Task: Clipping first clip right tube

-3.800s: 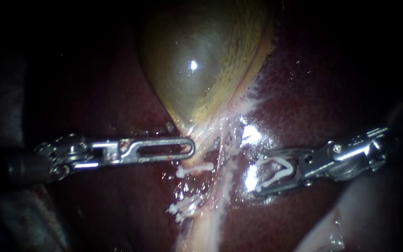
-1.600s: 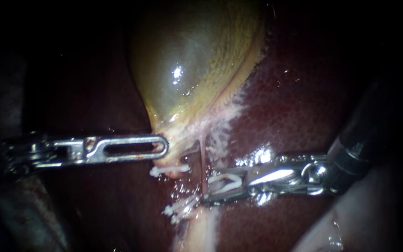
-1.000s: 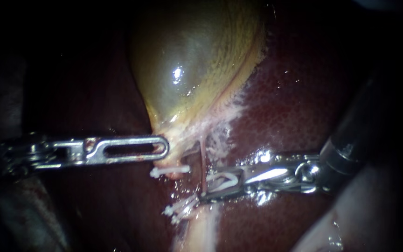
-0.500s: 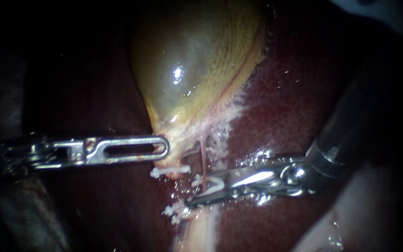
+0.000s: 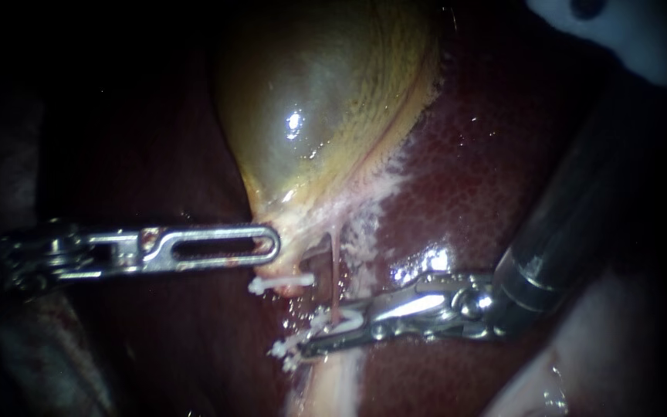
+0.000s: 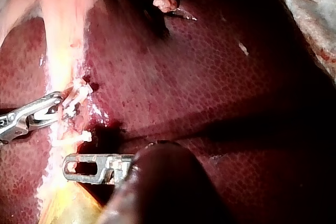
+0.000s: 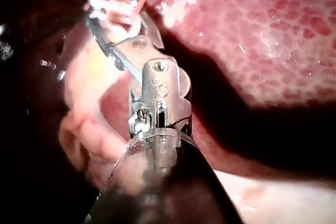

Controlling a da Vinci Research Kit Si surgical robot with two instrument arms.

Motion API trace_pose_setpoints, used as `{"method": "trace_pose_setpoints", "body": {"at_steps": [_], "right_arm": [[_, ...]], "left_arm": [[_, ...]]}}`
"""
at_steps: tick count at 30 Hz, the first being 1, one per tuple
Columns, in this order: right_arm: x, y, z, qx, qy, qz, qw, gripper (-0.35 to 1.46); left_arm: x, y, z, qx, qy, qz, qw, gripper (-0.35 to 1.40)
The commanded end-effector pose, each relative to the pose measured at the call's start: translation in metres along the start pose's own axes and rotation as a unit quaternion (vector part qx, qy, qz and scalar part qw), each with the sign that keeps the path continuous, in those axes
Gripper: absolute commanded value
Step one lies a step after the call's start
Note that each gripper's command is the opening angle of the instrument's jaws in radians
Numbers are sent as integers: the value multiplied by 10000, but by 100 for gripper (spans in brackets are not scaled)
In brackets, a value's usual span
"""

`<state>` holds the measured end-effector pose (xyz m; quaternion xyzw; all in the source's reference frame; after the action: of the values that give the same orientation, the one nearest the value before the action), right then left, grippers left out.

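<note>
Now right instrument (image 5: 326, 333) jaws still open — holding open clip (image 5: 349, 323) round right tube (image 5: 335, 274), 6 o'clock of gallbladder (image 5: 326, 100) — clip not yet locked.

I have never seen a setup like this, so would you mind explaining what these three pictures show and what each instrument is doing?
This is a surgical robot working on a pig's organs. The wide picture comes from the endoscope, a camera close to the tissue. The other two come from cameras riding on each arm, each looking along its own instrument.

The greenish sac is the gallbladder, and the dark red surface around it is the liver. The left instrument reaches in at the gallbladder's narrow end. The right instrument holds a white clip between its jaws. The clip is open in a V and appears to straddle the thin right tube that leads away from the gallbladder. A second white clip sits on tissue just left of that tube in the endoscope view.
</note>
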<state>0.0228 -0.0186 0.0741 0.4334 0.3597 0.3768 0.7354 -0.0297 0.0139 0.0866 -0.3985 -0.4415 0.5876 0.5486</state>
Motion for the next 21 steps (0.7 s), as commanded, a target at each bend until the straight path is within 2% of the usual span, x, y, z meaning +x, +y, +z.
{"method": "trace_pose_setpoints", "body": {"at_steps": [1,9,11,15,18,21], "right_arm": [[-1,1,0,-9,-22,-17,10000,39],[1,6,1,-5,-25,-25,10000,28],[2,9,1,-16,-18,-26,10000,19],[4,16,0,-98,5,-20,9999,-13],[6,22,0,-193,36,-16,9998,-28],[4,26,-1,-214,33,-24,9998,-35]], "left_arm": [[0,0,1,2,4,4,10000,-35],[-1,-1,3,18,1,7,10000,-35],[-1,-1,3,19,2,8,10000,-35],[-2,-1,4,20,4,8,10000,-35],[-2,-1,4,20,4,9,10000,-35],[-2,-1,4,20,4,9,10000,-35]]}}
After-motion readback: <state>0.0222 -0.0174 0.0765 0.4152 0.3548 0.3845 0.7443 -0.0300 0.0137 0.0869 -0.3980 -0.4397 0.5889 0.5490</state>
